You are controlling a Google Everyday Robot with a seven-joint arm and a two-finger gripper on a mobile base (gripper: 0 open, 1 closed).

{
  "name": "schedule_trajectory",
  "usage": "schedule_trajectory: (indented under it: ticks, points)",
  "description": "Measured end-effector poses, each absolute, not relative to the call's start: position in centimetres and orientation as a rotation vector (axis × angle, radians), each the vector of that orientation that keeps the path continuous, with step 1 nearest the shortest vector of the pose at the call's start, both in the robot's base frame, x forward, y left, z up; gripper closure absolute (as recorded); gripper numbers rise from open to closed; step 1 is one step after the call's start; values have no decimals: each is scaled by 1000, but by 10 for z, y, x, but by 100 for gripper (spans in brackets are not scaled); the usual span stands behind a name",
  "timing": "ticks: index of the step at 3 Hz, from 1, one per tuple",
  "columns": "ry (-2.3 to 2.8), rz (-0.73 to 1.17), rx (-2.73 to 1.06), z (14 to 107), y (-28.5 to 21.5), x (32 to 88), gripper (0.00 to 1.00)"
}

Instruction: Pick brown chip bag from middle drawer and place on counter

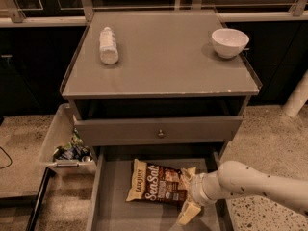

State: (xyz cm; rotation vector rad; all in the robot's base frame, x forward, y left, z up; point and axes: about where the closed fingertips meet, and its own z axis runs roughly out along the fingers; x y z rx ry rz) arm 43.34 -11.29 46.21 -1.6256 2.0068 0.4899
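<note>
The brown chip bag (156, 182) lies flat on the floor of the open middle drawer (115, 201), its "Sea Salt" lettering facing up. My gripper (189, 195) comes in from the right on a white arm and sits at the bag's right end, with one cream finger above (188, 173) and one below (189, 212) that end. The counter (163, 57) is the grey cabinet top above the drawers.
A white plastic bottle (108, 45) lies on the counter's left side and a white bowl (229, 42) stands at its right. The drawer front with a round knob (160, 133) hangs over the open drawer. A bin of wrappers (67, 146) sits at the left.
</note>
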Motion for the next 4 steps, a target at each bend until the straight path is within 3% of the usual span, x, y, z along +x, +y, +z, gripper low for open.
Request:
schedule_trajectory:
  ticks: [4]
  points:
    - [1878,414,-1610,404,-95,473,0]
